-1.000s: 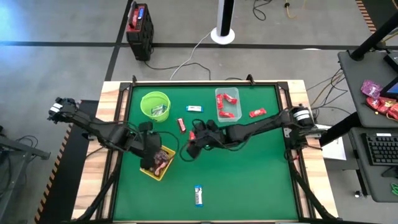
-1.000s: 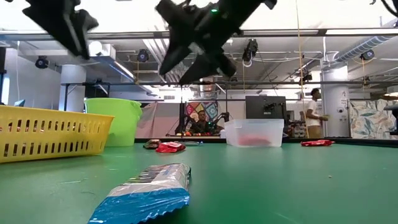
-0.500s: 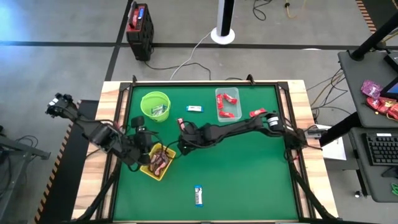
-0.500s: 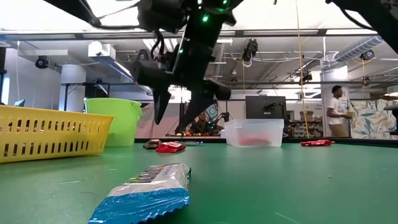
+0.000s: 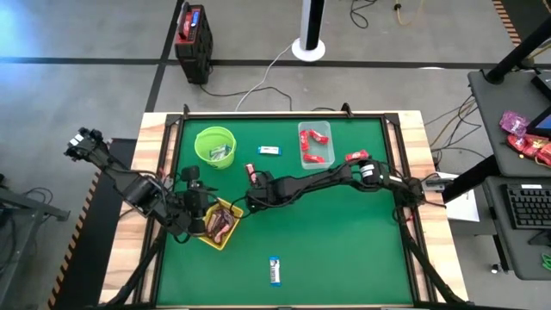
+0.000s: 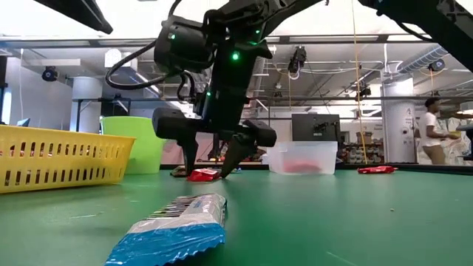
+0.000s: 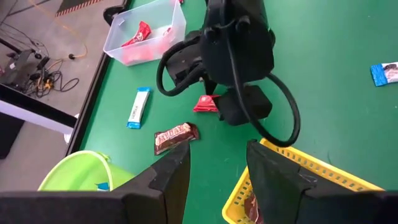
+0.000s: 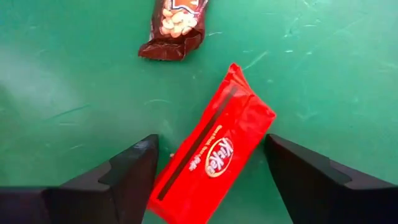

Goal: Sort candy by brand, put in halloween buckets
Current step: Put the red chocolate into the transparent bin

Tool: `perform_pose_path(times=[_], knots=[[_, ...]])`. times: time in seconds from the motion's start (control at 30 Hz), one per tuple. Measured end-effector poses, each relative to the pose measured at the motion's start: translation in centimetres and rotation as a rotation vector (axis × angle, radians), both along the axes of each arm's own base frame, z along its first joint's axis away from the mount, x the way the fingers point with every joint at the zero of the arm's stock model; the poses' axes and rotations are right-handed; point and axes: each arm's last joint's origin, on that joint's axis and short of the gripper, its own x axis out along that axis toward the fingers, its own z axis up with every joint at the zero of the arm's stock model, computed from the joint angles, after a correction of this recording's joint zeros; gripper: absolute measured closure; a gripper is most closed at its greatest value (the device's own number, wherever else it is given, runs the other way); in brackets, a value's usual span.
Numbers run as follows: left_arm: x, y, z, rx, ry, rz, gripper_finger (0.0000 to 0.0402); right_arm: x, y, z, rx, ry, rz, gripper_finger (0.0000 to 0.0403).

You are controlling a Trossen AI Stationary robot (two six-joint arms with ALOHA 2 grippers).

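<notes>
A red bar (image 8: 211,155) lies flat on the green table, with a dark brown bar (image 8: 177,22) just beyond it. My right gripper (image 8: 211,186) is open and low over the red bar, one finger on each side; in the low view its fingertips (image 6: 188,159) reach down beside the bar (image 6: 203,175). I cannot see them touching it. My left gripper (image 7: 217,165) is open and hovers above the left edge of the yellow basket (image 5: 219,226), which holds brown bars. The lime-green bucket (image 5: 214,145) and the clear tub (image 5: 315,144) with red bars stand near the far edge.
Loose bars lie on the table: a blue-and-white one (image 5: 269,150) between bucket and tub, another (image 5: 275,270) near the near edge, large in the low view (image 6: 174,225), and a red one (image 5: 356,156) right of the tub. A person moves in the room behind.
My right gripper has come down from above the table to table level, ending astride the red bar. My left gripper has risen a little over the yellow basket. The bars have stayed where they were.
</notes>
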Motion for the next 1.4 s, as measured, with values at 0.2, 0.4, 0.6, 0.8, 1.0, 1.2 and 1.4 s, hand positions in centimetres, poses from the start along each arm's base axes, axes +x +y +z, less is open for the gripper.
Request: perform_pose_path(times=[0.2,0.4,0.6,0.8,1.0,1.2,1.4], knots=[[0.0,0.0,0.0,-0.003,-0.003,0.003,0.0260,-0.1,0.3,-0.2,0.004,0.001,-0.012,0.0175],[0.2,-0.1,-0.2,-0.004,-0.005,0.017,0.0260,-0.2,0.5,-0.2,0.009,0.019,0.005,0.0271],[0.6,-0.4,-0.5,0.002,0.003,0.019,0.0260,-0.2,0.9,-0.1,0.004,0.034,0.044,0.0334],[0.9,-0.7,-0.8,0.011,0.014,0.019,0.0260,-0.4,1.1,0.7,0.014,0.042,0.083,0.0335],[0.7,-0.5,-0.6,0.005,0.003,0.021,0.0260,-1.6,1.0,4.4,-0.017,0.058,0.129,0.0337],[0.8,-0.5,-0.4,0.016,-0.034,0.051,0.0260,-3.9,0.5,9.3,-0.114,0.092,0.160,0.0337],[1.1,-0.7,-0.2,-0.012,-0.069,0.050,0.0260,-7.6,-1.9,13.8,-0.252,0.199,0.086,0.0337]])
